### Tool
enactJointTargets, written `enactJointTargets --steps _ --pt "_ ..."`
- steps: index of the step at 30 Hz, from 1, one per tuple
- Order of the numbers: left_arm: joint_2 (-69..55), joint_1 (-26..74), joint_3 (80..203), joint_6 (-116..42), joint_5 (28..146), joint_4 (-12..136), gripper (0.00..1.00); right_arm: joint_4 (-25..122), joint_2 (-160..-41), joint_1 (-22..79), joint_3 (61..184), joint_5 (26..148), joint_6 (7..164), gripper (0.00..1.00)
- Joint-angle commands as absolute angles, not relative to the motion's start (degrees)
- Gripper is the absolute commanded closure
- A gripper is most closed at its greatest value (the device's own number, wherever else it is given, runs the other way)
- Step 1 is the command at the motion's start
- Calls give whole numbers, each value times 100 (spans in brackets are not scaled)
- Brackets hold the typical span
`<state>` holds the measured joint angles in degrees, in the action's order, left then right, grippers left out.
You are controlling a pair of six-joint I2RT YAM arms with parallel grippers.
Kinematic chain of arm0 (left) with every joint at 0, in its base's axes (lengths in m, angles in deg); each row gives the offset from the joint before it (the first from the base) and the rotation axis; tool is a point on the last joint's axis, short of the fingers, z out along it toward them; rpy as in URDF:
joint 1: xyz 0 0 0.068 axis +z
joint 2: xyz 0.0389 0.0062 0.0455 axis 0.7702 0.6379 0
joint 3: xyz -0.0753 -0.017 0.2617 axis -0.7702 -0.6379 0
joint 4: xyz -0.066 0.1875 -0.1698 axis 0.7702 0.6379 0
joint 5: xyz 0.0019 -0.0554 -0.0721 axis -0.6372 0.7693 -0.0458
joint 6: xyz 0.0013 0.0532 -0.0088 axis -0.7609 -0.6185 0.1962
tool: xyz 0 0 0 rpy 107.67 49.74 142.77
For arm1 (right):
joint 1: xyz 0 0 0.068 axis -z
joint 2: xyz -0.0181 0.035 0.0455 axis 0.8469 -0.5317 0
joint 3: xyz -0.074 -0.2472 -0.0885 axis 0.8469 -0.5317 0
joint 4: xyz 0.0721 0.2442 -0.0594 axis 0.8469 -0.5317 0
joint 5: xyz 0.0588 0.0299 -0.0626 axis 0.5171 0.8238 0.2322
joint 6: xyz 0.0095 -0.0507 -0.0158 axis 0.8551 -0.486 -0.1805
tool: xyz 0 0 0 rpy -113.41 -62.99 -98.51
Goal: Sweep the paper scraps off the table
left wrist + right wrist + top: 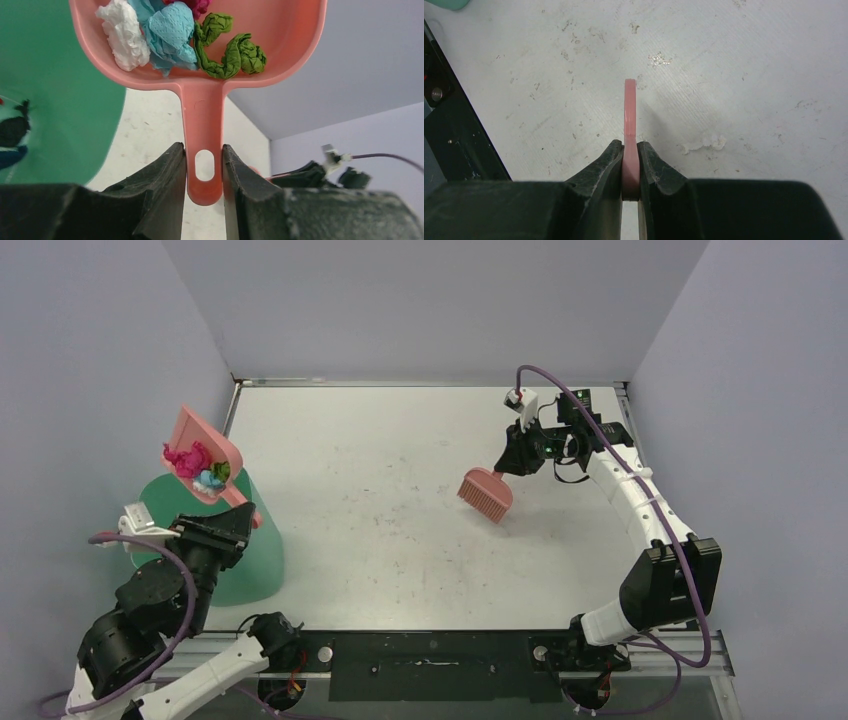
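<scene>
Left gripper: black jaws closed on the flat handle, either side of its hanging hole, of a salmon-pink plastic dustpan.

Dustpan: raised at the left of the scene, above a mint-green plastic bin that stands against the left near edge of the white tabletop. Pan tilted, its mouth turned up and away from the wrist.

Paper scraps: crumpled wads in white, teal, green and magenta, heaped together in the heel of the pan, touching one another. None shows on the tabletop in the overhead view. Dark shapes at the left edge of the left wrist view, against the green of the bin, are too cropped to name.

Right gripper: jaws closed on the thin pink handle of a pink plastic hand brush, held at the far right with its bristles well clear of the scuffed surface.

Step in hand, as judged: sweeping done, emptying the load into the bin.

Next move, as judged: roll the left wrist so the pan's mouth drops over the bin opening, keeping the clamp firm so the handle does not twist. Scraps could spill past the rim if the pan sits off-centre.

Writing: no brand, label or lettering legible in any view.
</scene>
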<state>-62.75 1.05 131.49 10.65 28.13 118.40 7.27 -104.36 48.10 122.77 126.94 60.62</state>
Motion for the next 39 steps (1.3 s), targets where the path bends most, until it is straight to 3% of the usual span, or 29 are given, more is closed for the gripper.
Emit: enactJointTargets --steps 1,8,14,27,39 --pt "-6656 84 13045 2667 2931 11721 100 891 -10292 4838 12217 12863 5949 95" --pt "-7729 -237 12326 5014 3054 11480 100 868 -10244 4839 12117 12869 5911 95" --pt "-8377 -1285 11718 5893 2599 11177 100 894 -10185 4838 11992 12879 5882 95" --pt "-8257 -1542 11868 5599 2282 11111 100 886 -10119 4831 11886 12870 5815 95" --pt "-7050 -1543 12935 3239 2352 10494 100 974 -10080 4864 11974 12918 6021 95"
